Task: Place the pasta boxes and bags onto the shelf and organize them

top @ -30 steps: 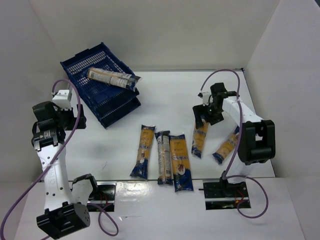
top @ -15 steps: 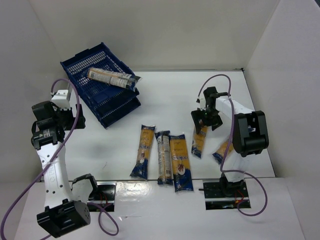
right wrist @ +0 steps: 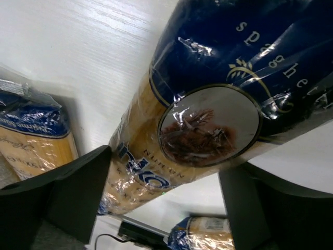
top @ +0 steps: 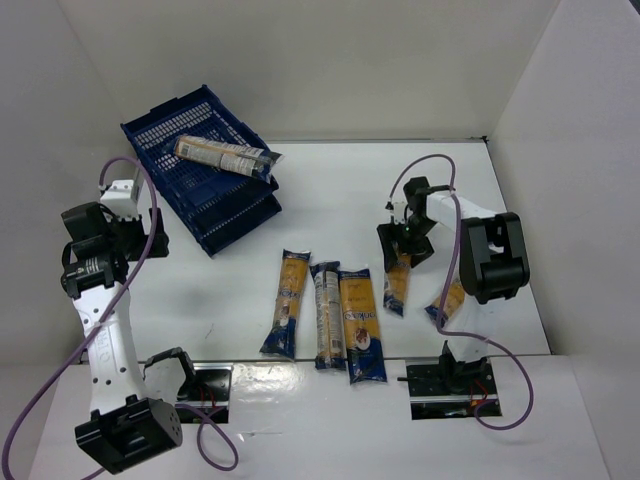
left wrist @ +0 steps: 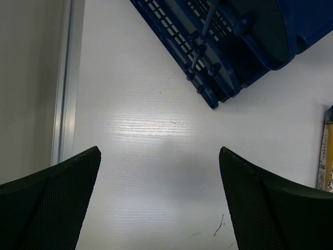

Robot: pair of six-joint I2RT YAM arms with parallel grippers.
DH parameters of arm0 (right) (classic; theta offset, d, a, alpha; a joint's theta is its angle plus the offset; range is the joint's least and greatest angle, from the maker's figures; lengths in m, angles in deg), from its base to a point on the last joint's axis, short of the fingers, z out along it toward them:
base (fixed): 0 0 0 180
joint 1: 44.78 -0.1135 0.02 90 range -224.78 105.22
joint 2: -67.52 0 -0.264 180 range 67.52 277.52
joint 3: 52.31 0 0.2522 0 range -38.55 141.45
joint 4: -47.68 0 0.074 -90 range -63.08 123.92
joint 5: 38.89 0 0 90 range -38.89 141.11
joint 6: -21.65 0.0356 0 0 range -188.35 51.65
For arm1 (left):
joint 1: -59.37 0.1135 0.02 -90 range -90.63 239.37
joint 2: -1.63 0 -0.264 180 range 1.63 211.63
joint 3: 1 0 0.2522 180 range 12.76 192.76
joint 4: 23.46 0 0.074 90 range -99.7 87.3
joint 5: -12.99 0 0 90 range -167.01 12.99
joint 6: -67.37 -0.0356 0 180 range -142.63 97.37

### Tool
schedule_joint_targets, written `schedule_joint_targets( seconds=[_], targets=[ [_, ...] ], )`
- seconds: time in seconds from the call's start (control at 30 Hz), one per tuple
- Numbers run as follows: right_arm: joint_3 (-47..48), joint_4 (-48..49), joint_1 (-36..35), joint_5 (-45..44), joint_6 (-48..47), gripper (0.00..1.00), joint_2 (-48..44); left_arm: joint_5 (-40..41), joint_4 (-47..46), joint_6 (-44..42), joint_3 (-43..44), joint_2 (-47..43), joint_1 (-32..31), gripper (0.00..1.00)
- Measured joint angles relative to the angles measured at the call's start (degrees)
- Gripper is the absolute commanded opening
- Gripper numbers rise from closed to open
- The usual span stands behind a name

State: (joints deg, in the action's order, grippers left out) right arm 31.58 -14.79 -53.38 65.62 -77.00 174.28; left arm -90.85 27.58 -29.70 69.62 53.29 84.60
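Observation:
The shelf is a stack of dark blue lattice crates [top: 160, 135] at the back left, with one pasta packet [top: 225, 156] lying on top. Several yellow and blue spaghetti packets lie on the table: three side by side [top: 286, 303] [top: 326, 315] [top: 361, 325], one further right [top: 398, 282], one by the right arm [top: 447, 300]. My right gripper [top: 405, 245] [right wrist: 164, 166] is down over that fourth packet [right wrist: 208, 78], jaws wide on either side of it. My left gripper [top: 152, 240] [left wrist: 159, 151] hangs open over bare table near the crate corner [left wrist: 221, 86].
White walls enclose the table on the left, back and right. Both arm bases with black mounts [top: 450, 385] [top: 190, 385] and purple cables sit at the near edge. Neighbouring packets [right wrist: 31, 135] [right wrist: 208, 232] lie close to the right gripper. A packet edge [left wrist: 326, 156] shows right of the left gripper.
The right gripper has moved left and down onto the fourth packet, with its arm folding in, and its jaws have narrowed slightly. The left arm has not moved.

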Motion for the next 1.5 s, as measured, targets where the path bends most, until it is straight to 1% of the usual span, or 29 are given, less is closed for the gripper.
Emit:
schedule_joint_targets(
  seconds=[0.07,0.1,0.17,0.2,0.27,0.3,0.43,0.67,0.83,0.87,0.9,0.93,0.97,1.0,1.03,1.07,1.1,1.2,1.5],
  targets=[
    [0.00,0.00,0.00,0.44,0.04,0.75,0.28,0.00,0.00,0.00,0.00,0.00,0.04,1.00],
    [0.00,-0.04,0.00,0.57,0.28,0.66,0.42,0.00,0.00,0.00,0.00,0.00,0.04,1.00],
    [0.02,-0.15,0.00,0.50,0.68,0.57,0.50,0.00,0.02,0.00,0.00,0.00,0.04,1.00],
    [0.04,-0.20,0.00,0.48,1.05,0.47,0.50,0.00,0.02,0.00,0.00,0.00,0.04,1.00],
    [0.35,-0.39,-0.11,0.04,1.73,0.35,0.50,0.00,0.02,0.00,0.00,0.00,0.07,1.00],
    [0.63,-0.44,-0.20,-0.44,2.10,0.22,0.50,0.00,0.02,0.00,0.00,0.00,0.07,1.00],
    [1.77,-0.94,-0.46,-2.75,3.26,0.00,0.39,0.00,0.02,0.00,0.00,0.00,0.09,1.00],
    [4.46,0.50,-1.16,-11.37,2.60,0.00,1.20,0.00,0.02,-0.07,0.00,0.00,0.09,1.00],
    [5.53,5.66,-1.01,-18.03,0.15,0.00,1.57,0.00,0.02,-0.07,0.00,0.00,0.09,1.00],
    [5.64,7.04,-1.01,-19.52,-0.59,0.03,1.70,0.00,0.02,-0.07,0.00,0.00,0.09,1.00],
    [5.70,8.24,-0.98,-20.63,-1.27,0.08,1.79,0.00,0.02,-0.07,0.00,0.00,0.09,1.00],
    [5.73,9.66,-0.94,-21.81,-2.01,0.17,1.92,-0.02,0.02,-0.09,0.00,0.00,0.09,1.00],
    [5.75,10.62,-0.90,-22.56,-2.54,0.42,2.03,-0.04,0.02,-0.07,0.00,0.00,0.09,1.00],
    [5.92,11.47,-0.87,-23.26,-3.04,0.54,2.23,-0.09,0.02,-0.07,0.00,0.00,0.09,1.00],
    [6.08,12.13,-0.83,-23.78,-3.39,0.64,2.40,-0.15,0.02,-0.09,0.00,0.00,0.09,1.00],
    [6.08,12.83,-0.79,-24.09,-3.58,0.72,2.47,-0.20,0.02,-0.09,0.00,0.00,0.09,1.00],
    [6.08,13.38,-0.74,-24.24,-4.00,0.84,2.54,-0.24,0.02,-0.09,0.00,0.00,0.09,1.00],
    [5.86,14.08,-0.61,-24.04,-4.39,0.94,2.29,-0.39,0.02,-0.09,0.00,0.00,0.09,1.00],
    [-1.03,15.13,0.11,-20.57,-4.13,0.96,-1.18,-1.01,0.02,-0.09,0.00,0.00,0.09,1.00]
  ],
)
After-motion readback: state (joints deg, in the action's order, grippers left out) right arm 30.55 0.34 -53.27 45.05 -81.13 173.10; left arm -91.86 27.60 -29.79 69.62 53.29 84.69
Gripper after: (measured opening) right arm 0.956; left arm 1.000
